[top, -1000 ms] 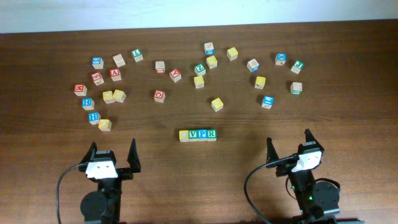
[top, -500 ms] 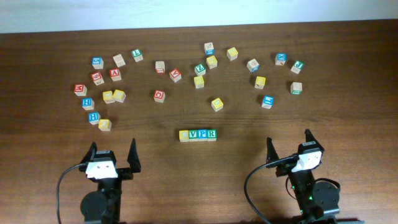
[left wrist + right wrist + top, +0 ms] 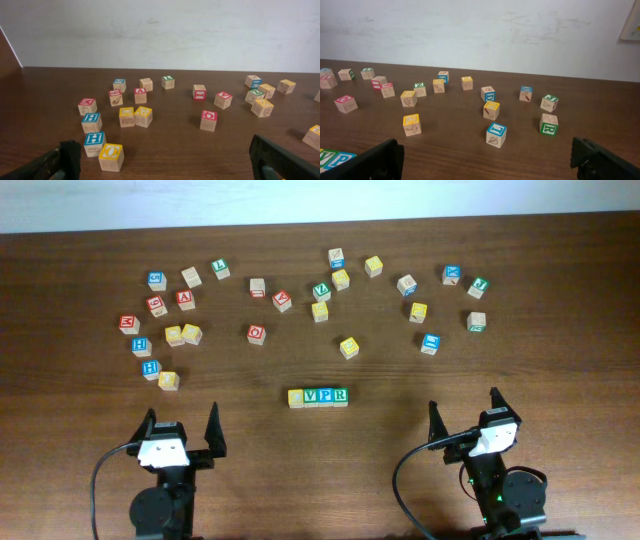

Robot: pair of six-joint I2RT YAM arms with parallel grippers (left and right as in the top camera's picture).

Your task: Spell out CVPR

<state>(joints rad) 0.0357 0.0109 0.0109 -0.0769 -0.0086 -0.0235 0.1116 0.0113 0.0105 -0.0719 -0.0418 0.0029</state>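
On the overhead view, a row of four blocks (image 3: 318, 396) lay on the brown tabletop (image 3: 560, 375) just below the centre of the frame, its blocks touching side by side. From left to right it held a yellow-edged block (image 3: 296, 397) whose letter was too small to read, then a V block (image 3: 311, 396), a P block (image 3: 326, 396) and an R block (image 3: 341, 395).

The left gripper (image 3: 182, 418) sat at the lower left of the frame and the right gripper (image 3: 464, 405) at the lower right. Both were well apart from the row and touched no block. Each had its jaws spread wide with nothing between them. In the left wrist view the left fingers (image 3: 67, 159) stood at the two bottom corners with a yellow block and a blue H block in view beyond them. The right wrist view showed the right fingers (image 3: 592, 159) spread the same way, with the V and P faces of the row just showing in its lower left corner.

Loose blocks were scattered across the upper half of the overhead frame. A cluster at the upper left included a blue H block (image 3: 150, 367) with a loose yellow block (image 3: 168, 380) just beside it. A red block (image 3: 256, 333) and a second yellow block (image 3: 348, 347) lay nearest above the row. More blocks sat along the upper middle and upper right.
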